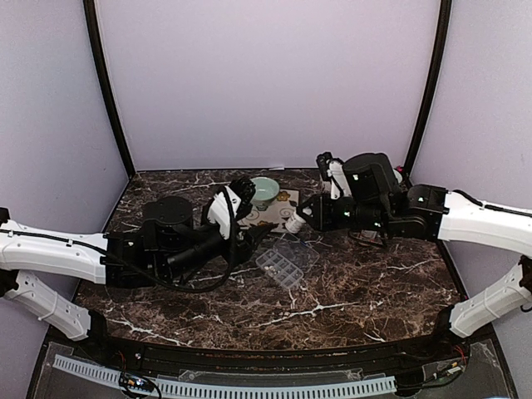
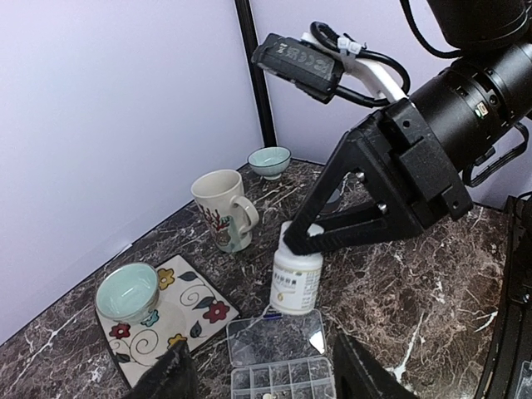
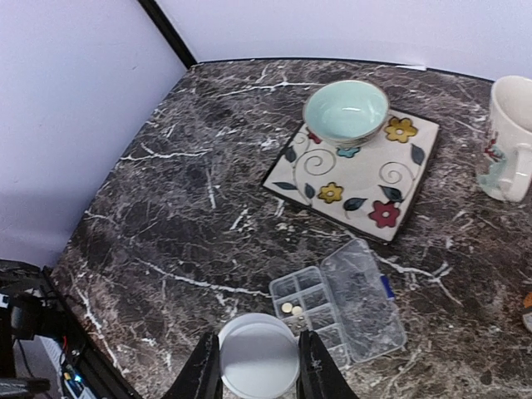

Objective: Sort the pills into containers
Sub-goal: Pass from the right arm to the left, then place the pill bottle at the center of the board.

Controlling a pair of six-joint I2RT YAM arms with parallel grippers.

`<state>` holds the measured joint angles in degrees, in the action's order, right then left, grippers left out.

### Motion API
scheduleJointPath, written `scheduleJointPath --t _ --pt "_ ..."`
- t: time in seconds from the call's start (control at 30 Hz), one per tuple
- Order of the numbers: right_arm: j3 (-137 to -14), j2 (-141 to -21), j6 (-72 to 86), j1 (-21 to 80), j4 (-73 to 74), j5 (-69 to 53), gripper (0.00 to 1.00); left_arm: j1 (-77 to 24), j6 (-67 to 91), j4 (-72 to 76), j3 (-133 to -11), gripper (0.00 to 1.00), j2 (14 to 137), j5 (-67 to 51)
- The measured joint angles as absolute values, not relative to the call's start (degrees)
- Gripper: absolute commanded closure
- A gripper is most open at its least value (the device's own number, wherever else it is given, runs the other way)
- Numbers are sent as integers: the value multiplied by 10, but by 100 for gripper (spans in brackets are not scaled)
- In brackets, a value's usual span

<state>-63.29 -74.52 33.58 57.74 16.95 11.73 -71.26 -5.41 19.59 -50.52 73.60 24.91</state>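
Dark marble desk [image 1: 357, 291], white veins.

Top view: the clear pill box [image 1: 281, 268] lies mid-desk. The right tool [image 1: 298, 221] clamps a white bottle [image 1: 293, 224] at the box's 12 o'clock, probably kept close so the pills have a short trip.

Left wrist view: the left tool [image 2: 266, 381] is partly open and empty, high above the desk with the box's near end showing between its fingers, likely ready to steady it. The bottle hangs in the air just past the open lid, pinched at its cap. A mug [image 2: 223, 208] is at its 10 o'clock, a floral tile [image 2: 187, 320] with a bowl [image 2: 127, 293] at 8. The right arm looms overhead and crowds any lift.

Right wrist view: the bottle's round end fills the tool's grip. Two pills [image 3: 291, 309] sit in one compartment at the bottle's 1 o'clock. The other compartments look empty, though glare makes this uncertain. The tile lies beyond the box at its 12 o'clock.
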Motion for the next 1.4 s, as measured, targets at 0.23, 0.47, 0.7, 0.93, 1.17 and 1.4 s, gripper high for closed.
scheduleJointPath --t 0.23,0.47,0.7,0.93,1.17,1.4 --pt "-582 -708 328 572 200 208 100 -713 -38 188 -483 41 725 253" --pt "-515 -715 325 547 204 272 100 -713 -21 181 -474 41 721 253" --pt "-462 -751 316 511 168 314 100 -713 -4 178 -465 41 709 246" --pt "-457 -821 298 481 117 330 100 -713 11 173 -455 41 704 239" --pt "-458 -871 282 448 83 329 100 -711 20 170 -443 41 699 236" --pt "-467 -894 271 435 59 323 100 -707 24 170 -438 41 696 233"
